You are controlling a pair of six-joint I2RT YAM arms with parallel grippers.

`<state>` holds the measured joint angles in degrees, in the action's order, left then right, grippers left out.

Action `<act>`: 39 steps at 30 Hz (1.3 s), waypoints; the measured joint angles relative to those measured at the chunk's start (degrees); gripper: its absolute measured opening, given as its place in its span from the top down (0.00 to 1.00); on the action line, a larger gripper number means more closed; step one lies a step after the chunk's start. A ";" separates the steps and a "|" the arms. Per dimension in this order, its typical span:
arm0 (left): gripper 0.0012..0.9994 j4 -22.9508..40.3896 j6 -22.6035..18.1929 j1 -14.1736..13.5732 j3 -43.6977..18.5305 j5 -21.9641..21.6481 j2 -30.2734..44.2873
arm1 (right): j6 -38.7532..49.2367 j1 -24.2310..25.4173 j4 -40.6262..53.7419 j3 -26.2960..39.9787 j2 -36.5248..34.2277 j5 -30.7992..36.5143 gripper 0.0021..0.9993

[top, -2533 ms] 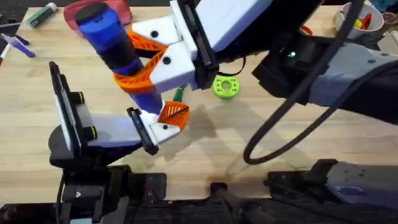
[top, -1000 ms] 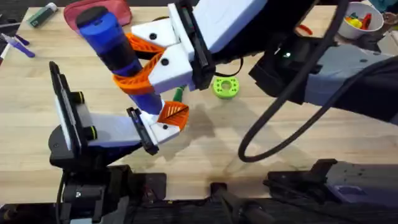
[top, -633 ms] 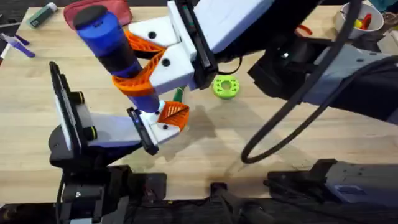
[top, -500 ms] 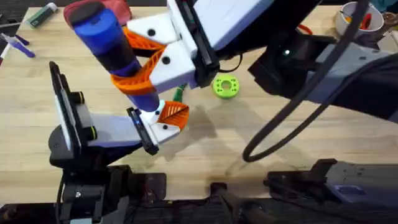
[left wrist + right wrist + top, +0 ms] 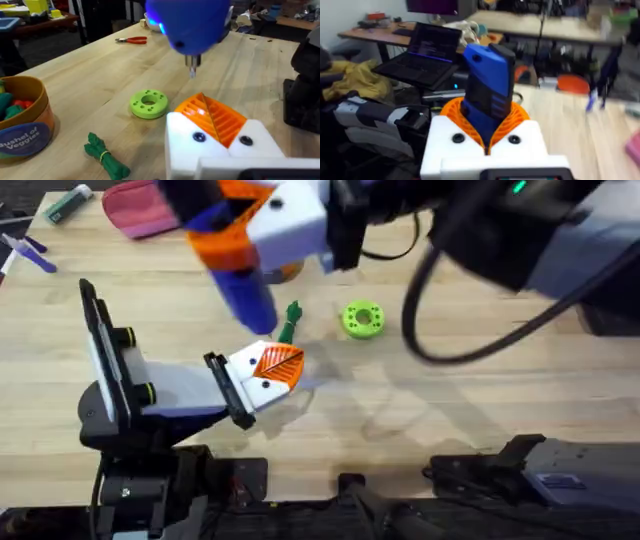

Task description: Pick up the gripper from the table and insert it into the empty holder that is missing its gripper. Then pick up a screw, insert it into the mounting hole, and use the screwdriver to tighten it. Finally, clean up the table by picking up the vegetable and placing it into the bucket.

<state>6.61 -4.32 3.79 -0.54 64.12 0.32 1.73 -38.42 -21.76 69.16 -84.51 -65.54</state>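
The right hand (image 5: 262,225) has lifted away, still clamping the screwdriver (image 5: 238,265) (left hand (image 5: 268,372) closed)

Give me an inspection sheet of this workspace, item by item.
Surface: wooden table.
Job's things: blue screwdriver raised, tip above the orange wedge; green vegetable lying on the wood; bucket beside it.
Clutter: green disc, pink pouch, red pliers.
Pincers: right pincer shut on the screwdriver; left pincer low over the table.
Cables: black cable looping over the table.
Surroundings: laptop, desks behind.
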 joint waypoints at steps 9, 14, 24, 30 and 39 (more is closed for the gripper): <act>0.98 0.01 -0.01 0.00 0.00 -0.02 0.00 | 15.01 7.26 47.98 14.74 0.00 19.13 0.98; 0.98 0.00 0.00 0.00 0.00 -0.02 0.00 | 23.95 8.11 65.93 23.82 0.00 36.05 0.98; 0.98 0.00 0.00 0.00 0.00 0.00 0.00 | 37.63 8.48 84.28 29.64 -0.05 67.15 0.98; 0.98 0.00 0.00 0.00 0.00 -0.02 0.00 | 42.89 11.05 91.19 29.69 -2.73 74.02 0.98; 0.98 0.00 0.00 0.00 0.00 0.00 0.00 | 47.79 17.05 93.66 29.69 -15.24 77.92 0.98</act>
<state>6.62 -4.32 3.79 -0.54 64.12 0.32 49.52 -21.37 71.90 98.85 -99.75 12.38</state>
